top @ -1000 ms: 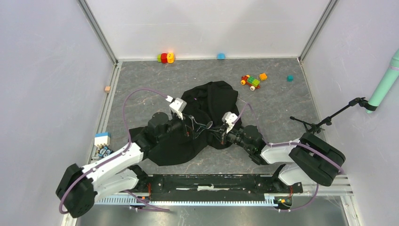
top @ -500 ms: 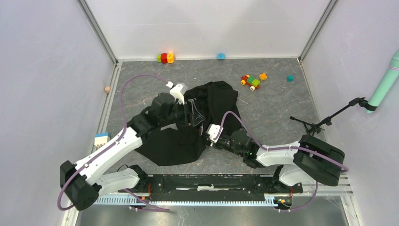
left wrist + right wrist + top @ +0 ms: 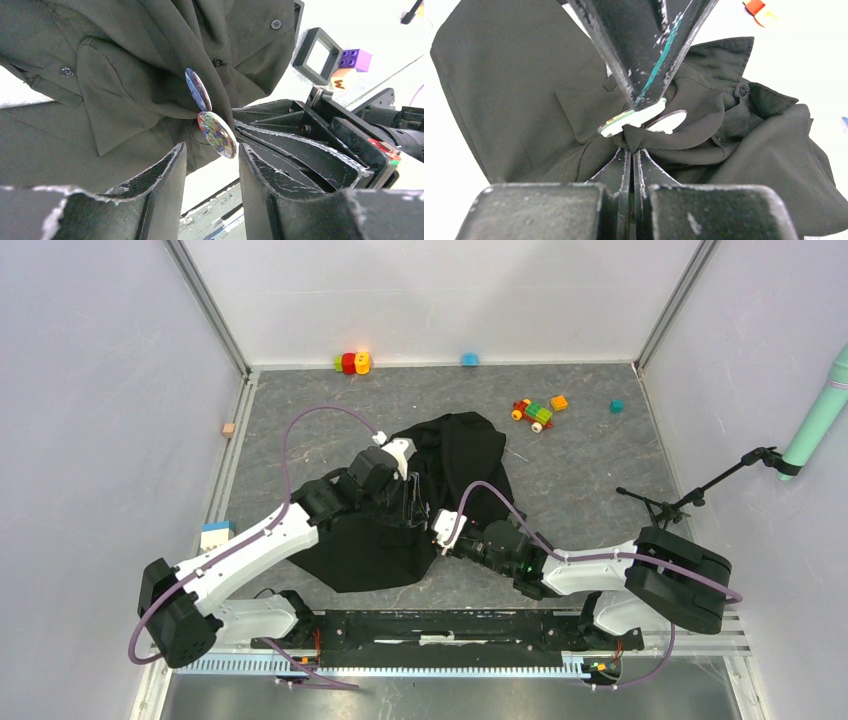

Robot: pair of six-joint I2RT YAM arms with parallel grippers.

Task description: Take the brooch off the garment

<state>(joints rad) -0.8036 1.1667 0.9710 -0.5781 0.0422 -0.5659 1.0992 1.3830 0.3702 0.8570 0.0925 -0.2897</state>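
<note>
Crumpled at the middle of the grey tabletop (image 3: 580, 455), between two arms reaching in from the near edge: the black garment (image 3: 460, 445), collar and buttons showing. Pinned to a bunched fold of the cloth near the row of buttons, the brooch (image 3: 216, 132): two small round discs edge to edge, mottled blue and multicoloured on the face, white on the back. Right gripper (image 3: 631, 150) pressed together, pinching that same fold just beside the discs. Left gripper (image 3: 212, 150) spread, fingers on either side of the lower disc, one tip close against its rim, contact impossible to tell. Beyond the cloth in the left wrist view, a black square frame (image 3: 302, 56) just beside a purple block (image 3: 356, 57). Toward the far wall in the view from above, well apart from the garment, a cluster of coloured toy bricks (image 3: 535, 413).
</note>
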